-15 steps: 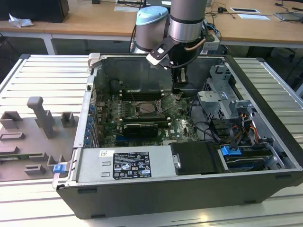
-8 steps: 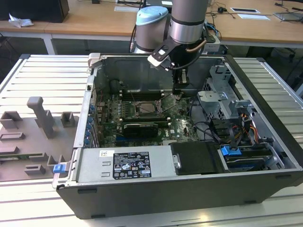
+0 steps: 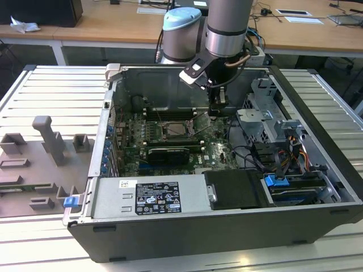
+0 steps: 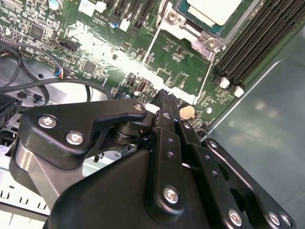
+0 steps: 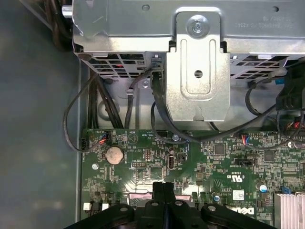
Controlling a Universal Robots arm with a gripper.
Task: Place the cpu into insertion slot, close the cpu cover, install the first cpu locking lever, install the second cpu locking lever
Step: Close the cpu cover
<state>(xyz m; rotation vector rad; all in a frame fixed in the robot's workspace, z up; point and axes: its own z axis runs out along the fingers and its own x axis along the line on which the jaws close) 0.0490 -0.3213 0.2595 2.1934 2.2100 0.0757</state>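
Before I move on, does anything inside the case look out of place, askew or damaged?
Nothing looks damaged or spilled. The pale silvery square cpu lies squarely in the silver-rimmed insertion slot. The thin silver-framed cpu cover is swung open, not yet closed; the shut black gripper is by its free edge.

Item 1, the cpu [image 4: 209,8]: small square chip with a pale silvery-beige face, seated flat and face-up in the insertion slot [image 4: 187,29].

Item 2, the insertion slot: square socket with a silvery metal rim and screw heads at its corners. In the exterior view it [image 3: 167,129] lies toward 12 o'clock of the green board's centre.
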